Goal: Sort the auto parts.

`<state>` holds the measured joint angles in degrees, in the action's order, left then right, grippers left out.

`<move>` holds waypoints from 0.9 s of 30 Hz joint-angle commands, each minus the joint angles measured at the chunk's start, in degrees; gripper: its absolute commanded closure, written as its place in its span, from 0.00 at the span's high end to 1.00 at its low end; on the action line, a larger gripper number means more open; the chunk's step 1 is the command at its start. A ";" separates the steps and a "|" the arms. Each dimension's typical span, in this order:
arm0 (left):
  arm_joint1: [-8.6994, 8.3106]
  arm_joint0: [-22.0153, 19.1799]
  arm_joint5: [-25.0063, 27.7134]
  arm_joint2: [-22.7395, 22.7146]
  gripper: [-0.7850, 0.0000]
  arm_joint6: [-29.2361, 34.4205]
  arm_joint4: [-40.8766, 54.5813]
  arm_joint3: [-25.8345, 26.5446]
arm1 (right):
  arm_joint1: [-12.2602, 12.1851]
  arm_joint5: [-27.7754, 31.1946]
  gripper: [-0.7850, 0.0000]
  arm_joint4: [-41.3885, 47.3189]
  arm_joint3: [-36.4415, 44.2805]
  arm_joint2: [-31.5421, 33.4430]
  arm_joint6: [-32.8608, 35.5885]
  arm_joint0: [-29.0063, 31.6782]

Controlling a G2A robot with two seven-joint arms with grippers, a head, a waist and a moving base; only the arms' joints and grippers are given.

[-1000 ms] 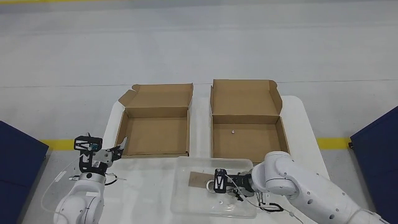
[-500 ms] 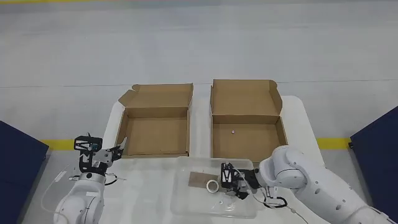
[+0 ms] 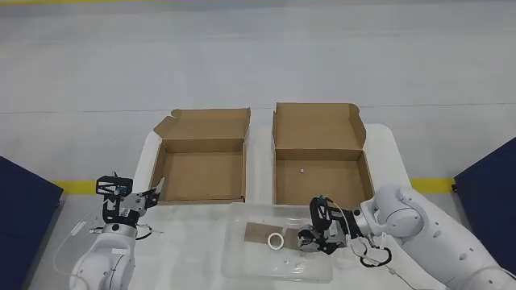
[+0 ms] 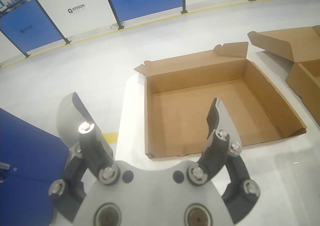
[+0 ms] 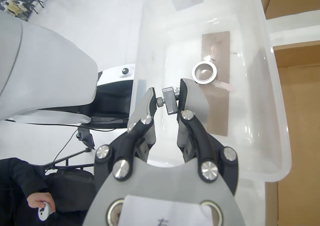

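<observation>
Right gripper (image 5: 167, 98) pinching small metal fitting (image 5: 170, 104) over clear bin (image 5: 255, 117); left gripper (image 4: 145, 105) spread wide, beside cardboard box (image 4: 212, 106)

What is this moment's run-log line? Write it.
right hand: shut on small metal part, over clear bin | left hand: open, facing empty cardboard box | metal ring: in bin

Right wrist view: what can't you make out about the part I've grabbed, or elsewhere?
- Small metal part: right wrist view, pads of the right gripper cover both ends; too small in top view.
- Pale speck in the right box: top view, too small to identify.
- Near end of the clear bin: right wrist view, hidden under the gripper.
</observation>
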<state>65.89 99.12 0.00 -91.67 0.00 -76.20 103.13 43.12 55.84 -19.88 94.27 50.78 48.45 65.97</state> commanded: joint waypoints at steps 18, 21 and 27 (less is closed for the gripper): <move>0.00 0.00 0.00 0.00 1.00 0.00 0.00 0.00 | -3.24 2.16 0.00 26.04 0.19 -0.70 -2.15 -0.68; 0.00 0.00 0.00 0.00 1.00 0.00 0.00 0.00 | -5.26 2.16 0.00 33.38 1.40 -1.14 -2.15 -1.16; 0.00 0.00 0.00 0.00 1.00 0.00 0.00 0.00 | -6.77 2.16 0.00 38.19 2.01 -1.46 -2.14 -1.54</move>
<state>65.89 99.12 0.00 -91.67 0.00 -76.20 103.13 36.30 58.00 18.63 96.30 49.31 46.30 64.41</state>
